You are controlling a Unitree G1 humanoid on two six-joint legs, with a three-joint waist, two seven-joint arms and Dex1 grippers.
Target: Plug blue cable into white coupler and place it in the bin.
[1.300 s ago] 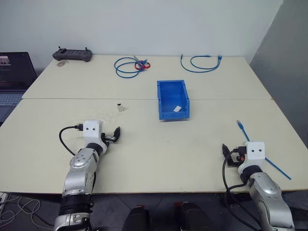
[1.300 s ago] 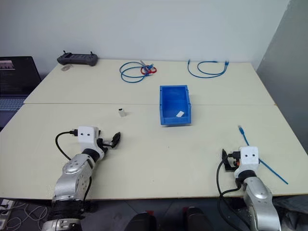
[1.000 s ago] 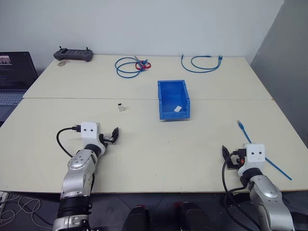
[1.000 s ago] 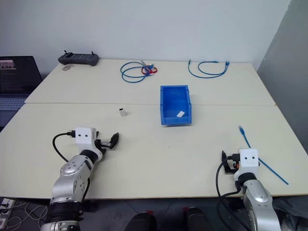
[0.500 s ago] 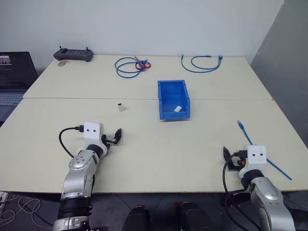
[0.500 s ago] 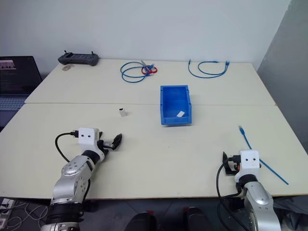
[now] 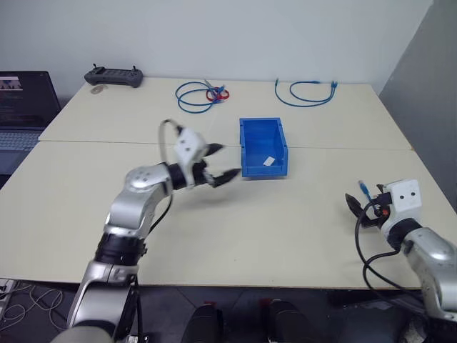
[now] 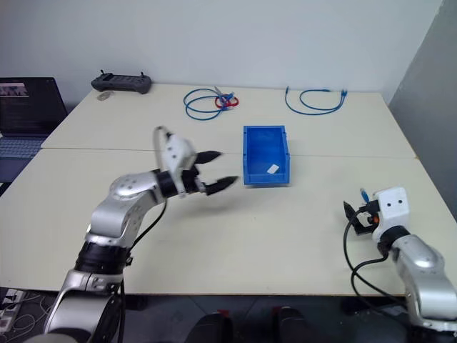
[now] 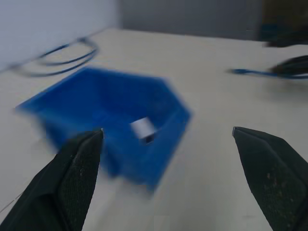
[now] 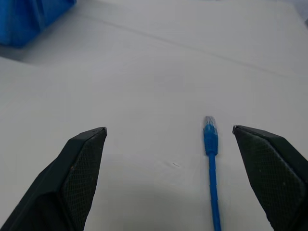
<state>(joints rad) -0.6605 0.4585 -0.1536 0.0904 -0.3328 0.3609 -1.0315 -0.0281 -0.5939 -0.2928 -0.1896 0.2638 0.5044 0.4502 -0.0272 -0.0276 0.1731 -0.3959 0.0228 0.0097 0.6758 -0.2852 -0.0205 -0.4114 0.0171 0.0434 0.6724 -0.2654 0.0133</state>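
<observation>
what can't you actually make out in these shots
- blue cable: in the head views the right arm hides all but its tip. In the right wrist view the picture's edge cuts it off, so its far end is unseen.
- white piece in the bin: too small in the head views and blurred in the left wrist view, so what it is stays unclear.

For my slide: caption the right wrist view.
Open right gripper hovers over the table, blue cable between its jaws.

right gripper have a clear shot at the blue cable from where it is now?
Probably yes. The right gripper is open, and the blue cable lies on bare table just ahead between its fingers, with nothing in the way.
</observation>
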